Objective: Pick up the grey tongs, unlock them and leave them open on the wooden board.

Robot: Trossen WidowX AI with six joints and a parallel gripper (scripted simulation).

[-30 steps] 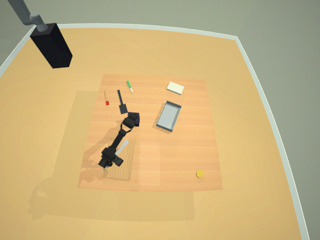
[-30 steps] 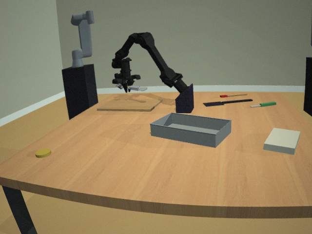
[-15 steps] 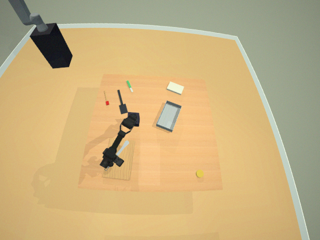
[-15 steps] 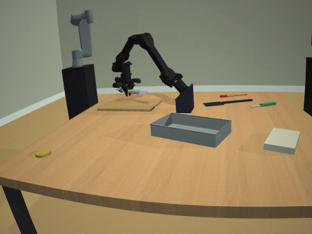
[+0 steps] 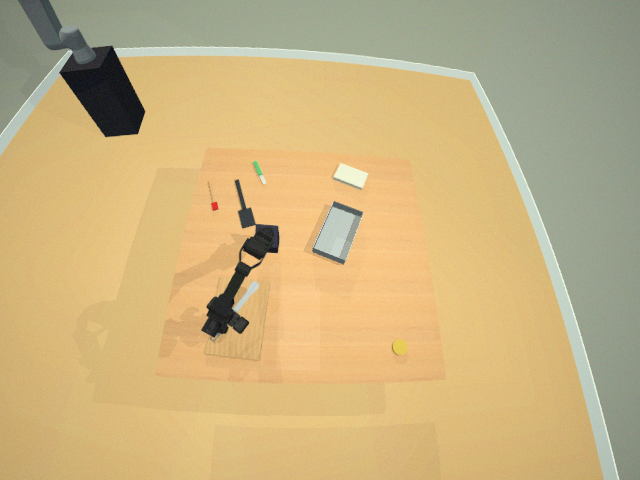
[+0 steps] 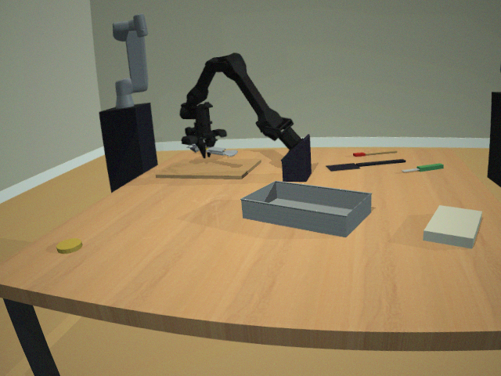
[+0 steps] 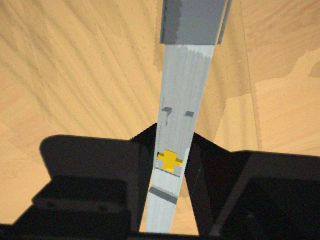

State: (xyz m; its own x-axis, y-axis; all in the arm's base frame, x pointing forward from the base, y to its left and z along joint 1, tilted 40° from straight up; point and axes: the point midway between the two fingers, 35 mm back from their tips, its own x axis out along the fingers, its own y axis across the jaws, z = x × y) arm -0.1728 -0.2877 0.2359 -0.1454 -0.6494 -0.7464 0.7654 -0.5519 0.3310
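Observation:
My gripper point(image 5: 217, 334) point(image 6: 205, 153) point(image 7: 168, 128) is shut on the grey tongs point(image 5: 248, 294) point(image 6: 221, 152) point(image 7: 182, 95) near their hinge end. The yellow lock piece point(image 7: 170, 161) shows between my fingers. The tongs lie almost level, very low over the wooden board point(image 5: 249, 341) point(image 6: 189, 171) point(image 7: 75, 65), with the tips pointing toward the arm's base. I cannot tell whether they touch the board or whether their arms are spread. The grey roasting tin point(image 5: 324, 228) point(image 6: 299, 219) stands empty to the right of the arm.
The arm's dark base point(image 5: 269, 235) point(image 6: 297, 161) stands between board and tin. A black spatula point(image 5: 242, 204) point(image 6: 364, 164), a red-handled tool point(image 5: 214, 205) point(image 6: 360, 153) and a green-handled tool point(image 5: 257, 168) point(image 6: 430, 166) lie behind. There are also a white block point(image 5: 351, 175) point(image 6: 452, 224), a yellow disc point(image 5: 399, 347) point(image 6: 69, 245) and a dark pedestal point(image 5: 103, 90) point(image 6: 127, 141).

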